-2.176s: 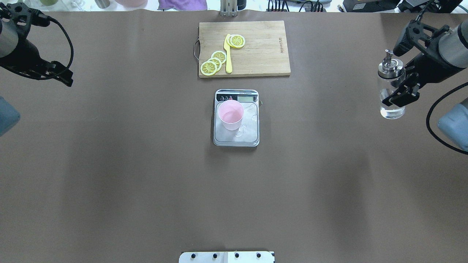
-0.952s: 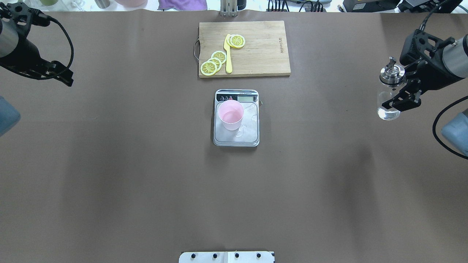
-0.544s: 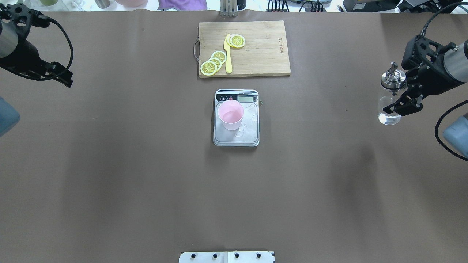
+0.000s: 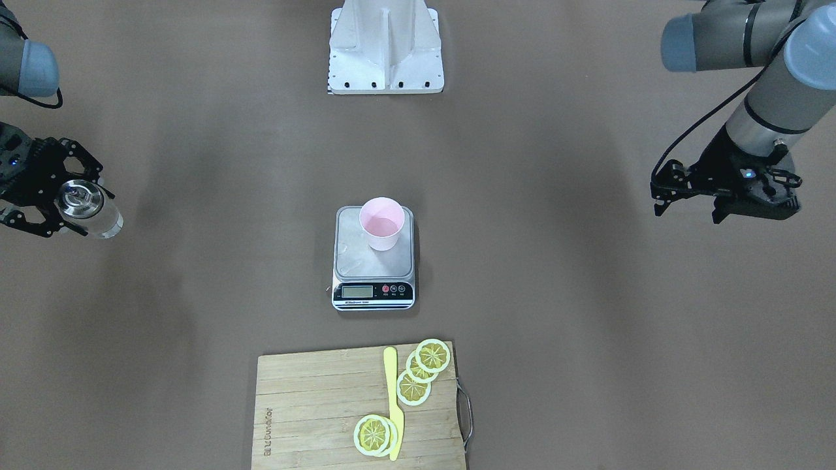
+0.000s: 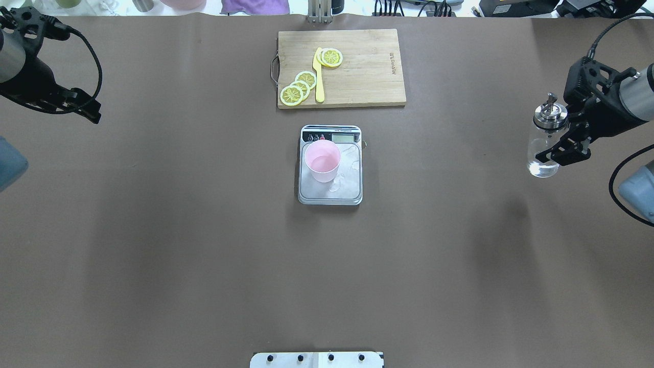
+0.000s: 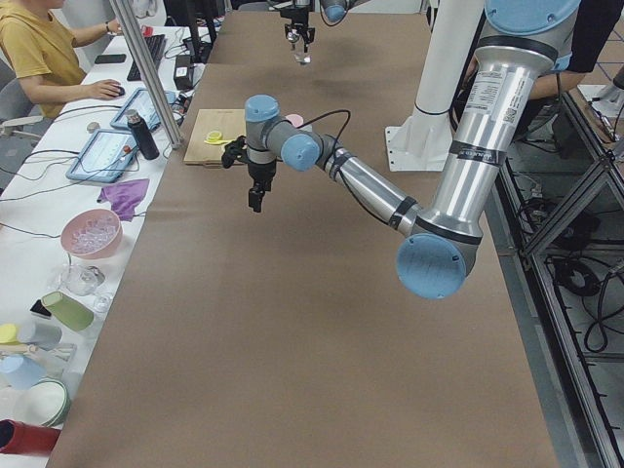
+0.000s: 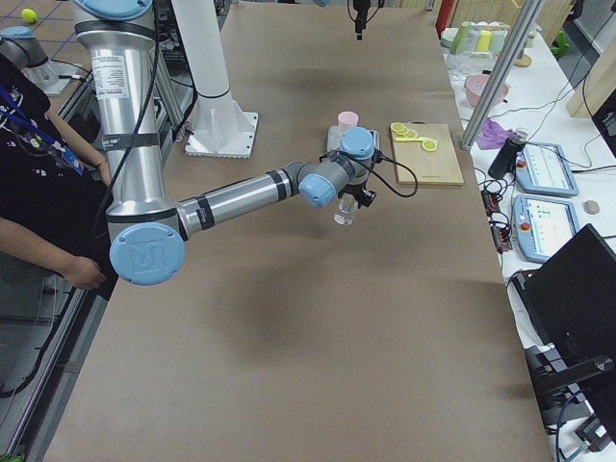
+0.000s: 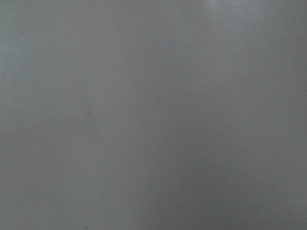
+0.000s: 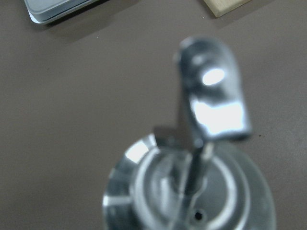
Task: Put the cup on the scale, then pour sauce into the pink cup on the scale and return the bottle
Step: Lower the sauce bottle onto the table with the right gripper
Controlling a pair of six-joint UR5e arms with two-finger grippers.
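The pale pink cup stands upright on the scale, on the left part of its steel plate, at the table's centre; it also shows in the front view. My right gripper is shut on the clear glass bottle and holds it upright, low over the table's right side, far from the scale. The steel cap and spout fill the right wrist view. The sauce is a little clear liquid at the bottle's bottom. My left gripper is open and empty, high at the far left.
A wooden cutting board with lemon slices and a yellow knife lies behind the scale. The robot's base plate sits at the near edge. Clutter lies beyond the table's far edge.
My right gripper has carried the bottle slightly nearer and lower at the table's right side. The left arm, cup and scale have not moved.
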